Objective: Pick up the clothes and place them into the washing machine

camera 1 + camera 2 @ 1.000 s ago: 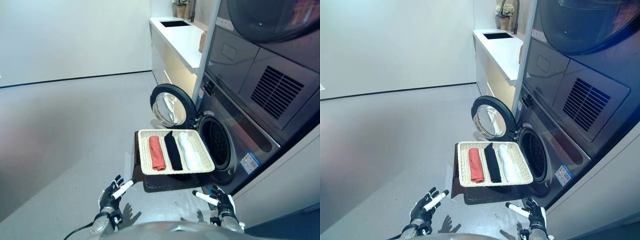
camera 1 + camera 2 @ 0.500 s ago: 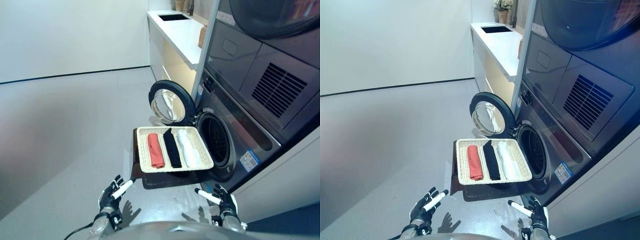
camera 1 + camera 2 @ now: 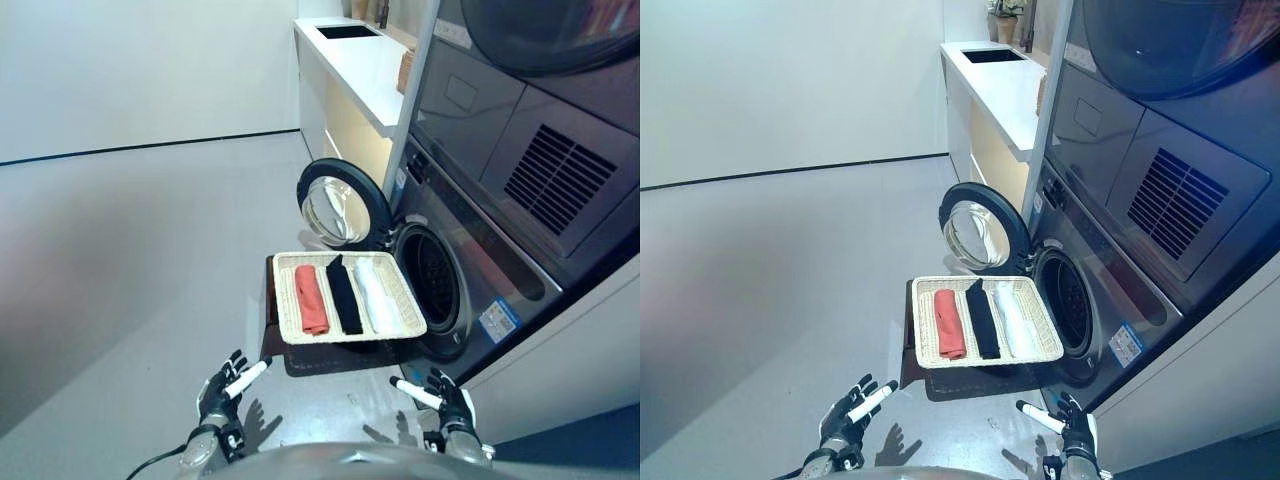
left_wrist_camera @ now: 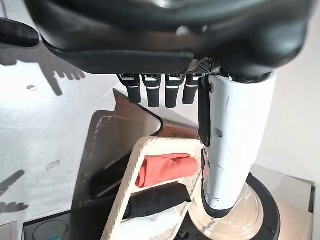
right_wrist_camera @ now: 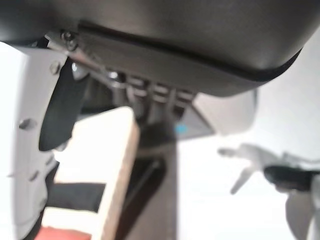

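Note:
A shallow wicker basket (image 3: 284,305) rests on a low dark brown box (image 3: 330,360) in front of the washing machine (image 3: 470,270). In it lie a rolled red cloth (image 3: 311,299), a black cloth (image 3: 344,296) and a white cloth (image 3: 377,298), side by side. The machine's round door (image 3: 341,205) stands open and the drum (image 3: 437,284) is dark. My left hand (image 3: 224,388) is open and empty, low and short of the basket's near left corner. My right hand (image 3: 446,401) is open and empty, below the drum. The red cloth also shows in the left wrist view (image 4: 165,168).
A white counter (image 3: 360,60) with a sink runs along the far wall beside the machine. A second appliance (image 3: 540,110) is stacked above the washing machine. Grey floor (image 3: 130,260) spreads to the left.
The view has shifted slightly, so the camera moved. Both hands stay low and open. The basket and clothes have not moved.

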Controlling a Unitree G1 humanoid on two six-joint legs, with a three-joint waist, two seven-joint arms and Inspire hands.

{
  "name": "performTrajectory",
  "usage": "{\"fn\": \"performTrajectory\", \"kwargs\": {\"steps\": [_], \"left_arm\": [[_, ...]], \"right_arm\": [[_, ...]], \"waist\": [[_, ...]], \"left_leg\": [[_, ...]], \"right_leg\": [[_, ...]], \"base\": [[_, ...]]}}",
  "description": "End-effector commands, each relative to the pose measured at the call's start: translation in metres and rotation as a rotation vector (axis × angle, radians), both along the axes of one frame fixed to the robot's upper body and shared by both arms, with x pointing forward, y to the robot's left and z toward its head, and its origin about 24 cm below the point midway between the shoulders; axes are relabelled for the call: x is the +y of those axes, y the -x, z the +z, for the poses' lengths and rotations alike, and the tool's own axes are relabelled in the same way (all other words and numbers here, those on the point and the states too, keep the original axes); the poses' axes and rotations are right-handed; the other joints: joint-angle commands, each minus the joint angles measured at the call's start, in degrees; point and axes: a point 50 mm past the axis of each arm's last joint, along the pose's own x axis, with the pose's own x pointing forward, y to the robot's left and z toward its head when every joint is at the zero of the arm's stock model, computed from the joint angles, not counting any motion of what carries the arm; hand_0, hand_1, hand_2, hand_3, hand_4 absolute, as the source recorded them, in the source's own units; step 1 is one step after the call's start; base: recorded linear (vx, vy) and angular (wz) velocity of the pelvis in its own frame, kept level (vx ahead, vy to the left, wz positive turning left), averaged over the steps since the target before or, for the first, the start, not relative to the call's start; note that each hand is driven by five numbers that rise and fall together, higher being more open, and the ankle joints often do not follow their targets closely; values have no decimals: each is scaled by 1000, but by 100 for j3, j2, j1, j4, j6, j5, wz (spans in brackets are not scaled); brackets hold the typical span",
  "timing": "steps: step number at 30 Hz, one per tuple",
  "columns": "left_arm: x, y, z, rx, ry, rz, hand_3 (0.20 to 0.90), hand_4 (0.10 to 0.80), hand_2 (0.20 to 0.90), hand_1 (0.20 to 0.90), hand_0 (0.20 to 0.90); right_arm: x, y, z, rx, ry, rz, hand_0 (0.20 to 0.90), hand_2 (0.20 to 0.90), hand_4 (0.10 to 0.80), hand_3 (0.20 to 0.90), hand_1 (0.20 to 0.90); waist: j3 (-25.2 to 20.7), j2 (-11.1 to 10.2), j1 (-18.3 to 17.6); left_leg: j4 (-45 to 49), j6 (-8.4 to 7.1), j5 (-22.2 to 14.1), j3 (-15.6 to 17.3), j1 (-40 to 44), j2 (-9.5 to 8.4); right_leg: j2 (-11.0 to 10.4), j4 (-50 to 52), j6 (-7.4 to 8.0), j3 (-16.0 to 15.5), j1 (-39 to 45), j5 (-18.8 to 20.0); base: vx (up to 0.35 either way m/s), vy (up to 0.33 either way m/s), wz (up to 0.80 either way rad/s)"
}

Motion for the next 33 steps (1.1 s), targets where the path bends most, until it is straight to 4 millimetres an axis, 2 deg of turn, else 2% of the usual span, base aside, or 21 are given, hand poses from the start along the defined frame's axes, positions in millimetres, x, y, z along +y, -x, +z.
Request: {"fn": "performTrajectory", "kwargs": {"steps": [1,2,4,5,6,7,9,10,12,13,17,19,23,25,29,31,33], "left_arm": [[17,-49,31,-225,-78,-53,900,800,900,900,900],[18,-48,30,-220,-74,-46,900,800,900,900,900],[17,-47,30,-222,-62,-26,900,800,900,900,900],[17,-48,31,-228,-61,-17,900,800,900,900,900],[19,-49,32,-239,-66,-8,900,800,900,900,900],[19,-49,32,-236,-62,-5,900,800,900,900,900],[17,-48,31,-234,-51,-8,900,800,900,900,900],[16,-48,31,-235,-50,-13,900,800,900,900,900],[20,-53,36,-263,-64,-11,900,800,900,900,900],[21,-52,37,-265,-61,-7,900,800,900,900,900],[19,-43,31,-230,-50,5,900,800,900,900,900],[18,-39,28,-212,-44,10,900,800,900,900,900],[22,-43,32,-227,-62,10,900,800,900,900,900],[26,-45,34,-240,-73,13,900,800,900,900,900],[28,-45,36,-250,-71,19,900,800,900,900,900],[25,-47,36,-253,-59,11,900,800,900,900,900],[20,-47,34,-245,-48,7,900,800,900,900,900]], "right_arm": [[-16,-51,30,-232,82,11,900,900,800,900,900],[-16,-50,29,-228,81,10,900,900,800,900,900],[-16,-53,30,-234,75,6,900,900,800,900,900],[-16,-54,30,-239,71,15,900,900,800,900,900],[-15,-55,29,-226,74,46,900,900,800,900,900],[-14,-56,30,-227,76,59,900,900,800,900,900],[-13,-57,30,-228,74,59,900,900,800,900,900],[-11,-59,29,-231,64,49,900,900,800,900,900],[-10,-64,32,-244,67,65,900,900,800,900,900],[-11,-65,32,-241,73,74,900,900,800,900,900],[-8,-61,27,-215,63,74,900,900,800,900,900],[-8,-58,26,-208,58,68,900,900,800,900,900],[-2,-61,27,-223,41,86,900,900,800,900,900],[0,-61,28,-229,33,95,900,900,800,900,900],[-3,-57,28,-223,42,101,900,900,800,900,900],[-10,-56,31,-231,62,87,900,900,800,900,900],[-18,-59,34,-241,91,72,900,900,800,900,900]], "waist": [[181,-173,35],[178,-171,41],[260,-235,133],[287,-276,187],[314,-312,310],[286,-328,293],[251,-313,218],[244,-298,238],[379,-332,336],[376,-320,334],[250,-208,321],[217,-162,327],[315,-93,318],[376,-80,282],[387,-100,290],[462,-179,298],[441,-177,295]], "left_leg": [[423,-128,-519,421,332,74],[506,-117,-577,352,318,75],[784,-75,-761,-304,117,-92],[840,-28,-855,-767,7,-256],[899,57,-1041,-1436,-114,-512],[875,105,-1055,-1550,-196,-597],[791,123,-1005,-1165,-200,-476],[837,170,-1024,-1208,-144,-509],[1008,136,-1034,-1695,-267,-616],[859,112,-1018,-1826,-231,-579],[376,107,-932,-1537,157,-360],[343,128,-948,-1472,284,-379],[378,185,-1002,-1426,374,-389],[320,181,-970,-1437,448,-361],[692,42,-811,-1469,346,-257],[1248,-29,-712,-1507,58,-321],[882,29,-667,-1469,-167,-407]], "right_leg": [[433,-28,-465,-89,-402,259],[463,-28,-474,-58,-392,239],[508,-28,-509,98,-457,257],[523,-28,-525,182,-516,275],[568,-28,-556,365,-621,290],[570,-28,-566,418,-680,311],[574,-28,-548,460,-725,336],[606,-28,-570,517,-731,306],[588,17,-612,618,-774,318],[563,33,-607,595,-806,320],[568,-26,-524,549,-679,259],[535,-12,-516,540,-552,188],[416,724,-579,621,-793,-62],[459,942,-627,686,-927,-170],[563,801,-698,510,-724,-259],[521,752,-718,390,-590,-213],[416,708,-614,352,-528,-175]], "base": [[21,-51,24],[25,-63,2],[-4,-56,-29],[-25,-71,-32],[-27,-65,-36],[-19,-47,-59],[34,11,-77],[48,15,-22],[-26,35,-2],[-23,71,-10],[64,40,2],[88,46,-6],[-5,50,-2],[-20,15,0],[10,-77,5],[-41,-65,26],[24,41,44]]}}
